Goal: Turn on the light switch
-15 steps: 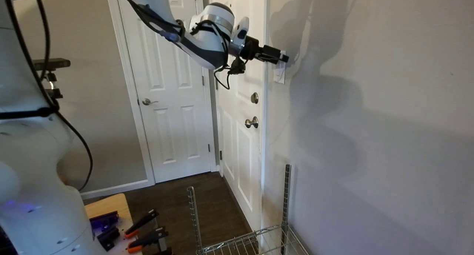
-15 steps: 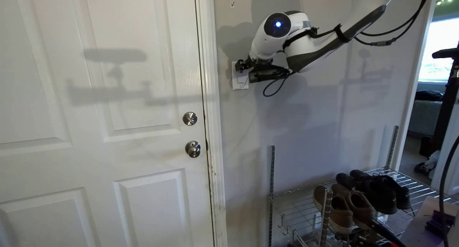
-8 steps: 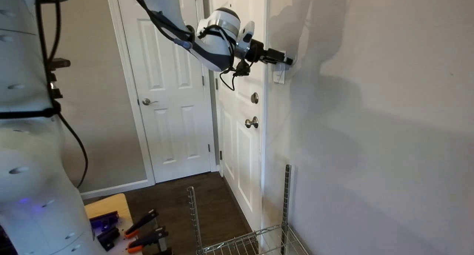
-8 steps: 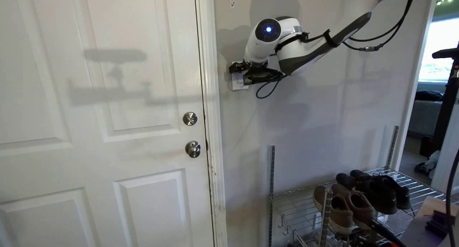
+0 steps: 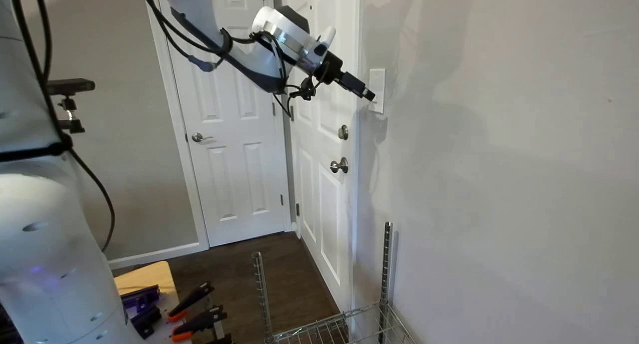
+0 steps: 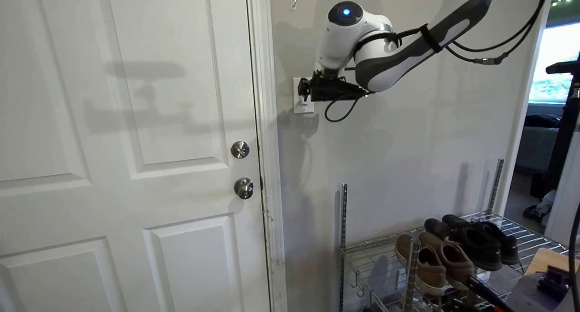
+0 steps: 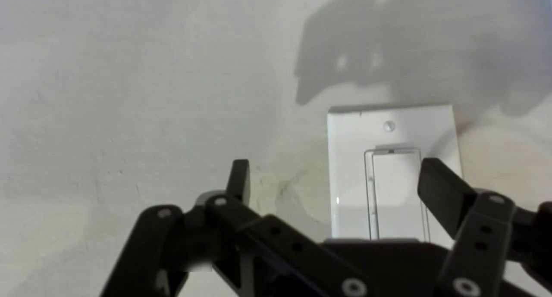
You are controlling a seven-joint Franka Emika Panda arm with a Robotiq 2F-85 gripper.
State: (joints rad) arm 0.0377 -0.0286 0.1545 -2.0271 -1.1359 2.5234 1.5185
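Since the earlier frame, the gripper (image 5: pixel 369 95) has pulled back from the wall (image 5: pixel 499 159), which looks paler, and tips more steeply down. In the wrist view its fingers (image 7: pixel 444 193) stand apart, its body hiding the bottom of the light switch (image 7: pixel 396 193), which is fixed beside the door frame (image 6: pixel 263 99), well apart from the visible corner of the bench (image 5: pixel 145 278). Whether they touch cannot be told. Black-and-orange clamps (image 5: pixel 202 321) sit at the bench edge. Shoes (image 6: pixel 480 246) stand on a cut-off wire rack (image 6: pixel 374 257).

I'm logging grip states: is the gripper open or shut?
Open. In the wrist view the gripper has its fingers apart, with wall and part of the light switch showing between them.
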